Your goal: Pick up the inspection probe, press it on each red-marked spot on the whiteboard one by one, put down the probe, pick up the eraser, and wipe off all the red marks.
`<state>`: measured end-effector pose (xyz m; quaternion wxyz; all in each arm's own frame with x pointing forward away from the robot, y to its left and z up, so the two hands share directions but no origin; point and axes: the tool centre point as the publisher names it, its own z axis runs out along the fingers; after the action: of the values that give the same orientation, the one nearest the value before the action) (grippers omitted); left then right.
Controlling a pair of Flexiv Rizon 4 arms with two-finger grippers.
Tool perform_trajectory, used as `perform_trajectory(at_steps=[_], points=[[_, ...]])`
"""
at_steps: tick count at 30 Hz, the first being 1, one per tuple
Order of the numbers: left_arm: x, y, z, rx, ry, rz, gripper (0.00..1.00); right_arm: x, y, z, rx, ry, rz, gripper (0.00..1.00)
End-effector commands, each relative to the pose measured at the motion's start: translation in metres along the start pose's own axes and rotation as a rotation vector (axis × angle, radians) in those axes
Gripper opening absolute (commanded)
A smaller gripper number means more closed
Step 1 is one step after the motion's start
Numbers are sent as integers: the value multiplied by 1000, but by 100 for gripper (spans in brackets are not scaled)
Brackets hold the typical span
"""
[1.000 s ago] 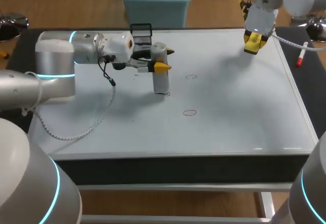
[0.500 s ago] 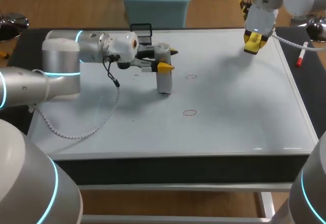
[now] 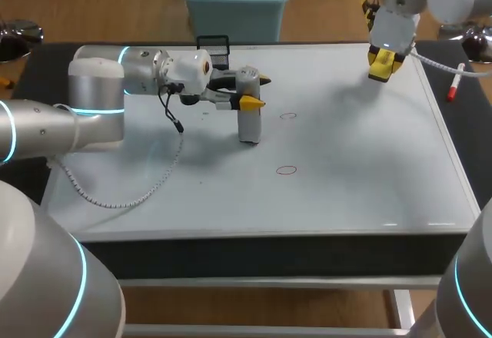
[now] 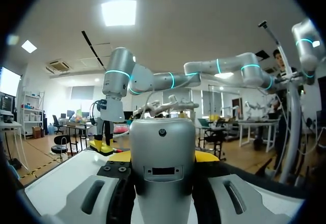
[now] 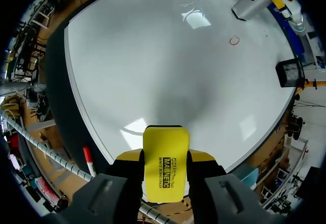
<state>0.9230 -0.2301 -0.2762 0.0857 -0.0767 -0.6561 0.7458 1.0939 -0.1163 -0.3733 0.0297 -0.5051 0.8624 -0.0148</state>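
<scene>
your left gripper (image 3: 247, 92) is clamping the inspection probe (image 3: 247, 127) from two sides near its top, yellow tips pressing on its grey body, and it is holding the probe upright so the lower end is meeting the whiteboard (image 3: 346, 192) squarely. that end is looking as if it is touching the surface, though you are not able to tell whether a mark is lying beneath it. taking the board's middle as a dial in the head view, the probe is standing around ten o'clock. one red circle (image 3: 287, 115) is sitting at the probe's three o'clock, near but apart, and a second red circle (image 3: 286, 170) is waiting at about its five o'clock, further off. i am judging the pressing step to be under way, with those two spots not yet covered. your right gripper (image 3: 382, 63) is hanging over the board's one o'clock corner, well apart, fingers gripping the yellow eraser (image 5: 165, 155) on both flanks, probably parked there so wiping is ready and the left arm's path is not being crossed
</scene>
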Motion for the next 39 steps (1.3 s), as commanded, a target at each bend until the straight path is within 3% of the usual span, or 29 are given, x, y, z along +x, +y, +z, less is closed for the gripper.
perform_trajectory(at_steps=[1, 7, 17, 30, 39], points=[[-2, 2, 1, -2, 6, -1, 0, 1, 0, -1, 2, 3, -2, 0], [0, -1, 3, -3, 9, 0, 0, 1, 0, -1, 2, 3, -2, 0], [2, -34, -7, -13, -4, 41, 0, 1, 0, -1, 2, 3, -2, 0], [1, -71, -77, -27, -119, 88, 0, 1, 0, -1, 2, 3, -2, 0], [10, -77, -140, -28, -217, 91, 0, 1, 0, -1, 2, 3, -2, 0]])
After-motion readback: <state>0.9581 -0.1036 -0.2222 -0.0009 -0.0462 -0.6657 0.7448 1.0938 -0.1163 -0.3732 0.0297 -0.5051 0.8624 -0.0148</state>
